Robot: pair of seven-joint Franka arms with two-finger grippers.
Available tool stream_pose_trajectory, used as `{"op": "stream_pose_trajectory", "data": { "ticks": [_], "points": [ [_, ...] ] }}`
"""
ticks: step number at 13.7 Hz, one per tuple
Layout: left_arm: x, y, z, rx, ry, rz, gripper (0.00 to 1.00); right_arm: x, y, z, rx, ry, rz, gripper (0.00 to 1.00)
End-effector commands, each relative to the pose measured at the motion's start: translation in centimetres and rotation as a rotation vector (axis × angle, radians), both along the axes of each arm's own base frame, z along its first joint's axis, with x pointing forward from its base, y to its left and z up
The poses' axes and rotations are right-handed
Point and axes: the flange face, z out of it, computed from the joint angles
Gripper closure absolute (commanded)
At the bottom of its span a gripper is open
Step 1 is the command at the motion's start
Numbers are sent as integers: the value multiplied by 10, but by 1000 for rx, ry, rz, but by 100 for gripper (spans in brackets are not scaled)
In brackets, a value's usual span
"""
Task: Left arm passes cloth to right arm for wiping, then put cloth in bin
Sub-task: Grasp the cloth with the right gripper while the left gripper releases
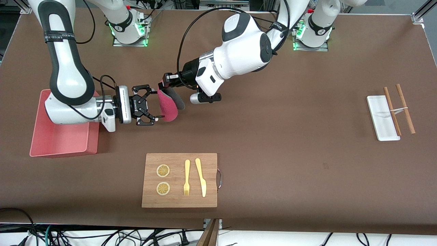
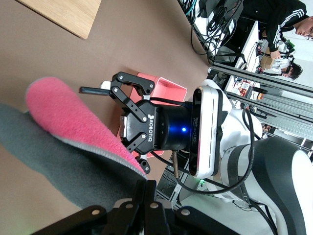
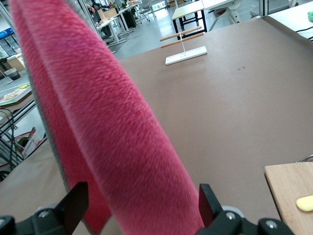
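Note:
The magenta cloth with its dark grey backing hangs folded in the air, over bare table beside the bin. My left gripper is shut on the cloth's top edge; in the left wrist view its fingers pinch the grey side. My right gripper stands open at the cloth's level, one finger on each side of the hanging fold. In the right wrist view the cloth fills the gap of the right gripper, and neither of its fingers presses on it.
The salmon-pink bin lies under the right arm's forearm, at the right arm's end of the table. A wooden board with lemon slices, a fork and a knife lies nearer the camera. A white tray with chopsticks sits toward the left arm's end.

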Motion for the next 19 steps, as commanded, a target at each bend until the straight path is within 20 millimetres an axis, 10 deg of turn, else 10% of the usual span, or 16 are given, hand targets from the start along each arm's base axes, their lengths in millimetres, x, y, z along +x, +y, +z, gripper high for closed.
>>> {"op": "stream_pose_trajectory", "data": {
  "ticks": [1, 3, 5, 6, 11, 12, 13, 19],
  "points": [
    [-2, 4, 3, -5, 8, 10, 100, -7, 14, 8, -6, 17, -43, 0],
    [-2, 4, 3, -5, 8, 10, 100, -6, 18, 10, 5, 16, -53, 20],
    [-2, 4, 3, -5, 8, 10, 100, -5, 16, 10, 1, 33, -64, 84],
    [-2, 4, 3, -5, 8, 10, 100, -6, 16, 10, -6, 47, -70, 96],
    [-2, 4, 3, -4, 7, 9, 100, 3, 7, 23, -94, 43, -61, 100],
    [-2, 4, 3, -5, 8, 10, 84, 8, 3, 31, -141, 37, -55, 100],
    [-2, 5, 3, -4, 7, 9, 11, 10, -1, 37, -179, 38, -51, 100],
    [9, 37, 15, 12, 18, 6, 0, -3, -47, 79, -435, 197, -170, 100]
  ]
}}
